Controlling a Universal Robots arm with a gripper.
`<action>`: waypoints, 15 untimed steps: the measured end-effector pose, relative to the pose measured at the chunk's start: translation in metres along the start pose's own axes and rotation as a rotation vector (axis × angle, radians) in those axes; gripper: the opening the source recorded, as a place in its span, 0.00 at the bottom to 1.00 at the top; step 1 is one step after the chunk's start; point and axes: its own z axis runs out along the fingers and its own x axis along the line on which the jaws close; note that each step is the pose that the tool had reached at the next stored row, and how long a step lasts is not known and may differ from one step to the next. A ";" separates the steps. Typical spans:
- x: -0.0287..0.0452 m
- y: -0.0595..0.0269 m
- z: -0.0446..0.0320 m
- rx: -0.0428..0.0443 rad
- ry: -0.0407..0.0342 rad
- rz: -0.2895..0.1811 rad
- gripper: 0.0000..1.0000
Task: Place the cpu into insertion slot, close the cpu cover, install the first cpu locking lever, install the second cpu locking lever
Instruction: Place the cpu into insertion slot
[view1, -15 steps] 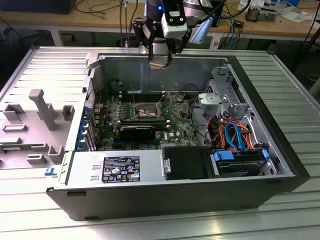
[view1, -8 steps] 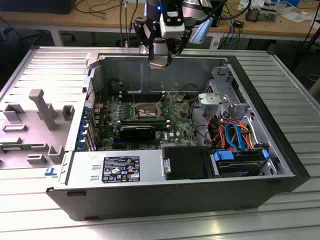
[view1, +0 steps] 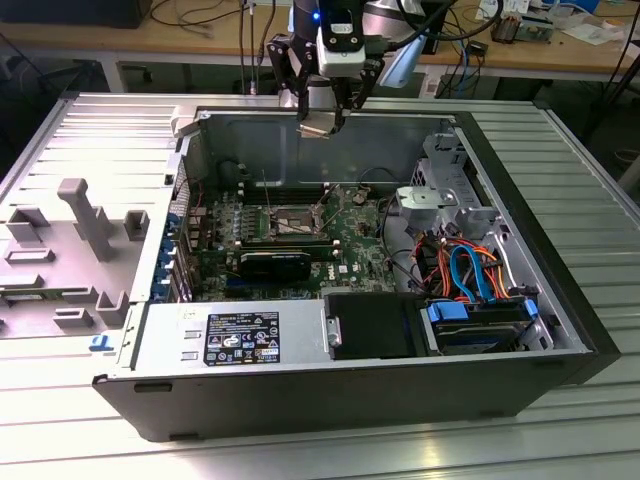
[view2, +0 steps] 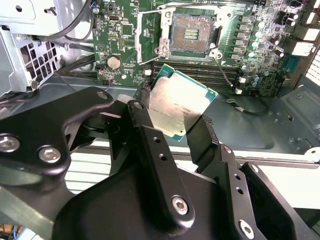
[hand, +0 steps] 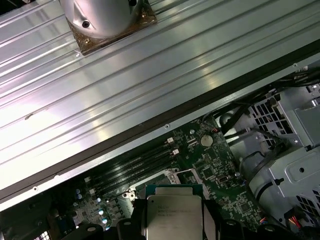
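Note:
My gripper hangs over the far wall of the open computer case, shut on the cpu. Both wrist views show the cpu as a silver-grey square on a green edge, clamped between the two black fingers. The insertion slot lies below and nearer on the green board, its dark pin field bare. The silver cpu cover is swung open at one side of the slot. Two thin levers stick up beside the slot.
A black ribbed block sits just in front of the slot. The power supply fills the case's near side, and drives with coloured cables are at the exterior view's right. A grey fixture lies outside the case on the left.

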 end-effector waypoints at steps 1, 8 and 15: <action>0.0000 0.0000 0.0000 0.0000 0.0000 0.000 0.54; 0.0000 0.0000 0.0000 -0.0001 -0.0002 0.002 0.54; 0.0000 0.0000 0.0002 -0.0015 -0.0076 0.088 0.54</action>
